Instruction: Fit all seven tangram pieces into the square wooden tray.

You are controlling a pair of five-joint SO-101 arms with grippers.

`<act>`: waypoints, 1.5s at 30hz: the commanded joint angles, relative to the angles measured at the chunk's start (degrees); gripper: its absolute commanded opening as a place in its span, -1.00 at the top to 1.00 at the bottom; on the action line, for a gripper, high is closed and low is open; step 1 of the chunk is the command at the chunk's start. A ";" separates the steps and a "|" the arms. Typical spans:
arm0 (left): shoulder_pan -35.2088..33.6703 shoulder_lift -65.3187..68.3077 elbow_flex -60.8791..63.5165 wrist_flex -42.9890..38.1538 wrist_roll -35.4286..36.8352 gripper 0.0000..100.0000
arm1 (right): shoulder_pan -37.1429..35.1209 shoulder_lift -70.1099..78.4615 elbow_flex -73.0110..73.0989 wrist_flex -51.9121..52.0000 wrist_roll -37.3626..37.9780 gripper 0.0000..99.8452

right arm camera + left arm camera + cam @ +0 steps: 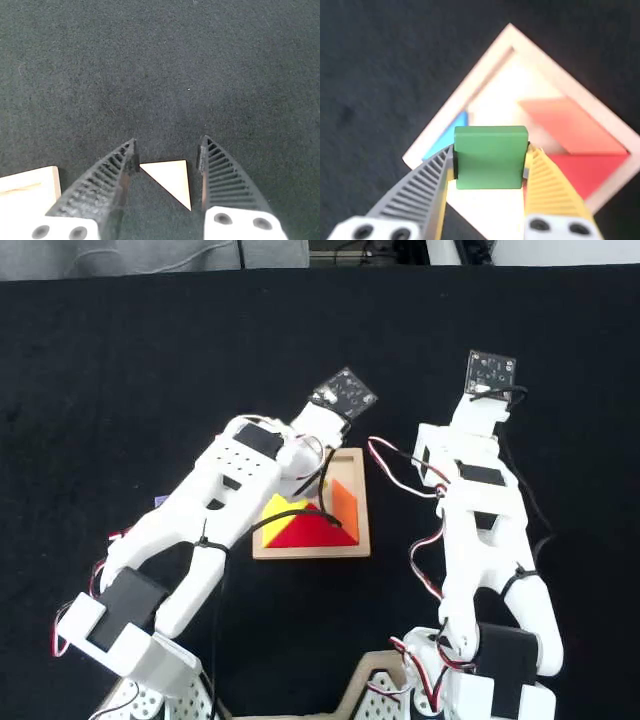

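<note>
Left wrist view: left claw (490,150) tight around green square (491,159) over tray (473,78); right claw (169,142) open.

From above, the left arm (215,495) covers part of the wooden tray (364,520).

The worktop (120,360) is covered in plain black cloth. The tray (358,540) is left in pale, unpainted wood. Solid colours are shown by the pieces: a red triangle (312,532), a yellow triangle (273,516), an orange piece (345,502), a blue piece (445,140), a green square (491,157) and a pale cream triangle (172,177). On the left arm, one grey finger (420,185) and one yellow finger (550,187) are seen, both ribbed. Black ribbed fingers (102,192) are carried by the right arm. The arms (480,530) are finished in white with black blocks, and red, black and white wires (425,540) are strung along them.
</note>
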 commanded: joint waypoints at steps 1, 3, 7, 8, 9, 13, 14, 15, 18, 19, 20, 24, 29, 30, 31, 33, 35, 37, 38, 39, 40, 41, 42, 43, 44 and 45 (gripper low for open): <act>0.57 3.25 -4.79 -1.32 0.53 0.80 | 0.88 -0.04 -3.47 -1.14 -0.26 0.61; 0.22 7.30 -7.16 -1.23 0.53 0.80 | 0.88 -0.04 -3.47 -1.14 -0.26 0.61; -0.48 13.19 -10.86 -1.23 1.14 0.80 | 0.88 -0.04 -3.47 -1.14 -0.26 0.61; -0.75 13.89 -11.65 -1.23 2.46 0.80 | 0.88 -0.04 -3.47 -1.14 -0.26 0.61; -0.84 14.24 -12.35 -1.23 4.04 0.80 | 0.88 -0.04 -3.47 -1.14 -0.26 0.61; -0.66 13.54 -12.35 -1.05 5.89 0.80 | 0.88 -0.04 -3.56 -1.14 -0.26 0.61; -0.66 13.45 -12.44 0.00 5.89 0.80 | 0.88 -0.04 -3.56 -1.14 -0.26 0.61; -0.66 13.71 -12.88 0.97 5.89 0.80 | 0.88 -0.04 -3.56 -1.14 -0.26 0.61; -1.01 13.89 -12.53 1.85 5.98 0.80 | 0.79 -0.04 -3.56 -1.14 -0.26 0.61; -1.10 13.89 -12.44 2.02 6.07 0.80 | 0.79 -0.04 -3.56 -1.14 -0.26 0.61; -1.19 13.89 -12.35 2.29 6.07 0.80 | 0.79 -0.04 -3.56 -1.14 -0.26 0.61; -1.89 13.89 -12.44 3.96 5.89 0.80 | 0.70 -0.04 -3.56 -1.14 -0.26 0.61; -2.59 13.89 -12.44 4.31 5.80 0.73 | 0.53 -0.04 -3.56 -1.14 -0.26 0.61; -2.86 13.89 -12.44 4.31 5.80 0.65 | 0.53 -0.04 -3.65 -1.14 -0.26 0.61; -2.95 13.89 -12.44 4.31 5.80 0.57 | 0.53 -0.04 -3.74 -1.14 -0.26 0.61; -2.95 13.89 -12.44 4.31 5.80 0.40 | 0.53 -0.04 -4.00 -1.14 -0.26 0.61; -2.95 13.80 -12.44 4.31 5.71 0.27 | 0.44 -0.04 -4.00 -1.05 -0.26 0.61; -2.95 13.36 -12.70 4.31 5.71 0.23 | 0.44 -0.04 -4.00 -1.05 -0.26 0.61; -2.95 13.27 -12.88 4.40 5.71 0.24 | 0.44 -0.04 -4.00 -1.05 -0.26 0.61; -3.03 13.27 -12.97 4.40 5.71 0.26 | 0.44 -0.04 -4.00 -1.05 -0.26 0.61; -3.03 13.27 -12.97 4.40 5.71 0.27 | 0.44 -0.04 -4.00 -1.05 -0.26 0.61; -3.03 13.27 -12.97 4.31 5.71 0.28 | 0.44 -0.04 -4.00 -1.05 -0.26 0.61; -3.03 13.27 -12.97 4.04 5.71 0.28 | 0.44 -0.04 -4.00 -1.05 -0.26 0.61; -3.03 13.27 -12.97 3.87 5.71 0.28 | 0.44 -0.04 -4.00 -1.05 -0.26 0.61; -3.03 13.27 -12.97 3.25 5.71 0.28 | 0.44 -0.04 -4.00 -1.05 -0.26 0.61; -3.03 13.27 -12.97 2.20 5.71 0.28 | 0.44 -0.04 -4.00 -1.05 -0.26 0.61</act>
